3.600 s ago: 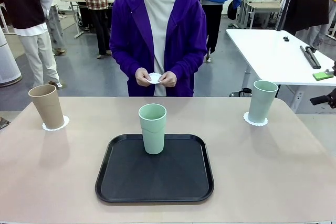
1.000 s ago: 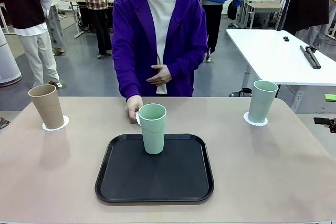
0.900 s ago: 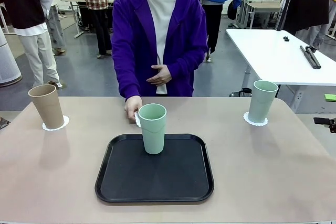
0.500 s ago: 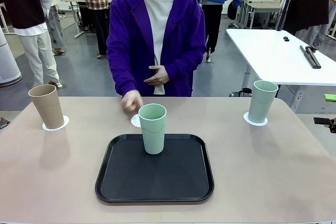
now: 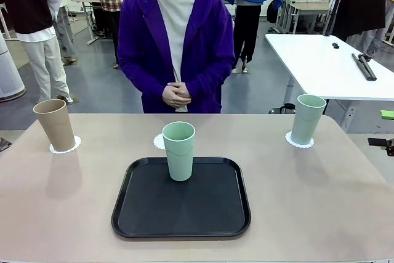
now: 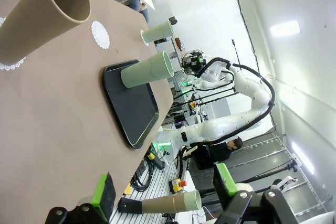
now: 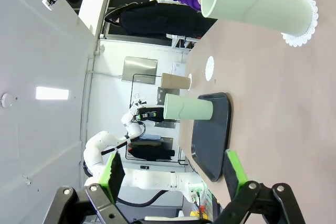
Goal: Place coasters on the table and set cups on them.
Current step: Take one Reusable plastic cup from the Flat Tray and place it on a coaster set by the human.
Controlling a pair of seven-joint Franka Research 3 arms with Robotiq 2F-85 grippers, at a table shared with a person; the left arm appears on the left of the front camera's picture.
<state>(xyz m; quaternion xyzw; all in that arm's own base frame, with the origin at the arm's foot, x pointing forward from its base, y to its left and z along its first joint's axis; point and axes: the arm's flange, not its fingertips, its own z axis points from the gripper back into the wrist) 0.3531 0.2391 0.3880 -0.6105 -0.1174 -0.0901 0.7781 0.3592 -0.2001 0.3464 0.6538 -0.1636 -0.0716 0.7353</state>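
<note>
A tan cup (image 5: 55,124) stands on a coaster (image 5: 66,146) at the table's (image 5: 320,195) far left. At the far right a mint cup (image 5: 306,118) stands on another coaster (image 5: 299,142). A second mint cup (image 5: 178,150) stands in the black tray (image 5: 181,214), and a bare coaster (image 5: 159,141) lies on the table just behind it. My left gripper (image 6: 163,192) is open, well back from the tan cup (image 6: 42,19) and bare coaster (image 6: 100,34). My right gripper (image 7: 173,174) is open too, short of its mint cup (image 7: 252,6).
The person stands at the far edge with both hands (image 5: 176,95) clasped at the waist, off the table. A white-topped table (image 5: 326,66) stands behind on the right. Bare tabletop lies on both sides of the tray.
The person laid the third coaster on the table behind the middle cup, then drew the hand back and clasped both hands. Cups and left arm have stayed put; my right arm has moved lower.
</note>
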